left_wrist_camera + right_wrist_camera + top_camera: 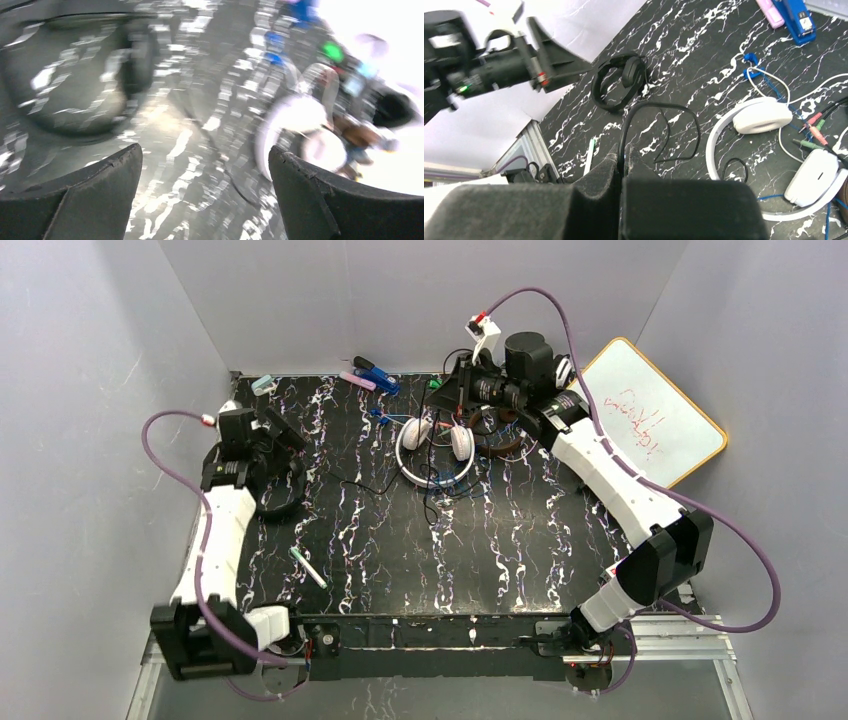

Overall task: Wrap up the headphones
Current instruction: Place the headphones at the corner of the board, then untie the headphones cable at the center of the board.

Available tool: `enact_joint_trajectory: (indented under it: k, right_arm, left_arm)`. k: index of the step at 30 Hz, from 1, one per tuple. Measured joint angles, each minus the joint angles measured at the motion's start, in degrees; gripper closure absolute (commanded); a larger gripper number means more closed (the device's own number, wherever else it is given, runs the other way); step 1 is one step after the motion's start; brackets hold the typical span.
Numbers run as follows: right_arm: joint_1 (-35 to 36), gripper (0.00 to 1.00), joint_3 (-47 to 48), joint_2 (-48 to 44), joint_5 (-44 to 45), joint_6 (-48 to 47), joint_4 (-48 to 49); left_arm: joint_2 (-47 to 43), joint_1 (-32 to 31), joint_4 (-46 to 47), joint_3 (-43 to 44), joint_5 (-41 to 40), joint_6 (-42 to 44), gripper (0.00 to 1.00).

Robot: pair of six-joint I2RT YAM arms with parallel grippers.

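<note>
Hovering at the table's [500, 560] left edge, the left gripper [268, 432] has its fingers spread wide apart and holds nothing. The black headphones [285, 490] lie flat on the table just below it. The left wrist view is badly smeared, and the dark ring at its upper left is probably that same headset.

The right gripper [621, 155] reaches toward the far edge, its fingers pressed together on a thin black cord [659, 104]. The cord rises from between them and loops over the tabletop; which headset it belongs to cannot be told.

The white headphones [462, 443] rest near the middle of the far edge, cups up, among loose cables. A brown headset [497, 437] sits just beside them, mostly hidden. A blue stapler [378, 375] lies at the far edge, and a pen [308, 568] lies toward the near left corner.
</note>
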Motion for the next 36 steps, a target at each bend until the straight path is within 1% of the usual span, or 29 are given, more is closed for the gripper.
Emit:
enact_joint_trajectory:
  k: [1, 3, 4, 5, 8, 9, 13, 19, 25, 27, 30, 36]
  right_arm:
    - [0.0, 0.99, 0.6, 0.3, 0.3, 0.2, 0.0]
    - [0.0, 0.99, 1.6, 0.7, 0.8, 0.5, -0.1]
    - [0.0, 0.99, 1.9, 0.7, 1.0, 0.7, -0.1]
    - [0.0, 0.99, 2.2, 0.7, 1.1, 0.9, -0.1]
    - [0.0, 0.99, 2.4, 0.7, 1.2, 1.4, 0.0]
    - [0.0, 0.99, 2.4, 0.7, 1.2, 1.7, 0.0]
    - [0.0, 0.99, 2.4, 0.7, 1.2, 2.6, 0.0]
    - [0.1, 0.99, 2.4, 0.7, 1.2, 3.3, -0.1]
    - [0.2, 0.99, 2.4, 0.7, 1.0, 3.9, -0.1]
    - [0.3, 0.99, 2.4, 0.7, 0.8, 4.0, -0.1]
    - [0.3, 0.99, 2.4, 0.6, 0.7, 4.0, -0.1]
    - [0.3, 0.99, 2.4, 0.0, 0.5, 4.0, -0.2]
  left_arm:
    - [-3.2, -2.2, 2.4, -0.1, 4.5, 1.4, 0.13]
    - [-7.8, -3.8, 7.9, -1.4, 11.6, 2.9, 0.15]
    - [-10.3, -4.2, 11.7, -2.9, 15.0, 3.4, 0.18]
    - [-12.8, -4.9, 15.9, -5.0, 18.5, 3.9, 0.21]
    - [-16.7, -7.6, 24.6, -10.0, 24.5, 5.0, 0.38]
    - [-17.7, -9.1, 27.7, -11.9, 26.5, 5.4, 0.40]
    - [-19.1, -15.0, 37.8, -17.4, 31.6, 6.8, 0.41]
    - [-14.9, -24.1, 44.9, -16.8, 32.7, 10.7, 0.40]
    - [-6.4, -34.7, 46.7, -12.9, 29.6, 16.5, 0.40]
    - [-3.6, -37.4, 46.8, -11.1, 28.3, 18.4, 0.42]
    - [-0.1, -40.0, 46.7, -8.0, 26.5, 20.5, 0.46]
    - [3.8, -42.2, 46.6, -3.7, 21.5, 24.2, 0.50]
